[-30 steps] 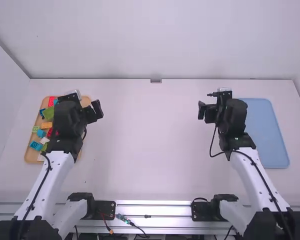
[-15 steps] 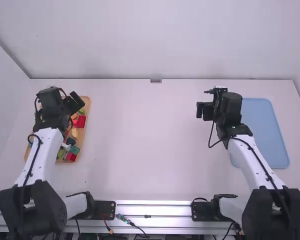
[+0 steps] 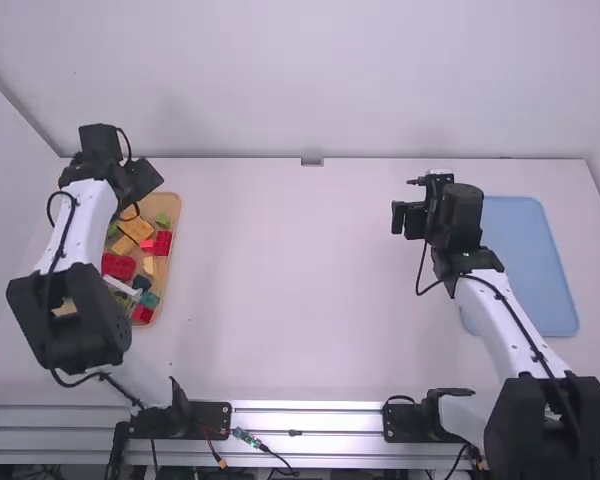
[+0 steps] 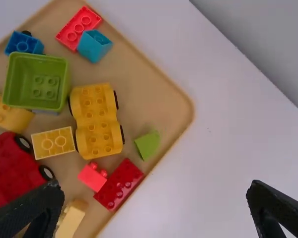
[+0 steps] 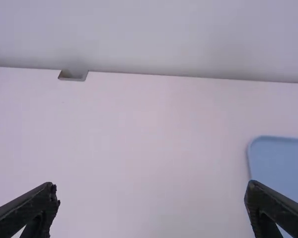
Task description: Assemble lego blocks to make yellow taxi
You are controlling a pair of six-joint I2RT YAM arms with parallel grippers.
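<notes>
My left gripper (image 3: 146,178) is above the far end of the wooden tray (image 3: 174,215). In the left wrist view that gripper (image 4: 154,198) stands open, holding nothing. Under it lie a yellow car base (image 4: 96,119) with black wheels, a yellow brick (image 4: 53,143), another yellow piece (image 4: 9,114), a red car base (image 4: 12,171), a dark red brick (image 4: 119,184), a small red brick (image 4: 93,176) and a green box piece (image 4: 37,82). My right gripper (image 3: 401,220) is over the table left of the blue tray; in its wrist view the gripper (image 5: 151,192) is open and bare.
The blue tray (image 3: 530,265) lies at the table's right side. A wall (image 3: 310,80) rises behind the table (image 3: 290,290), with a small grey bracket (image 3: 312,161) at the far edge. Blue bricks (image 4: 94,45) and a green piece (image 4: 148,144) share the wooden tray.
The left arm has swung left and then farther away from the camera, uncovering more bricks in the wooden tray. The right arm has shifted slightly left.
</notes>
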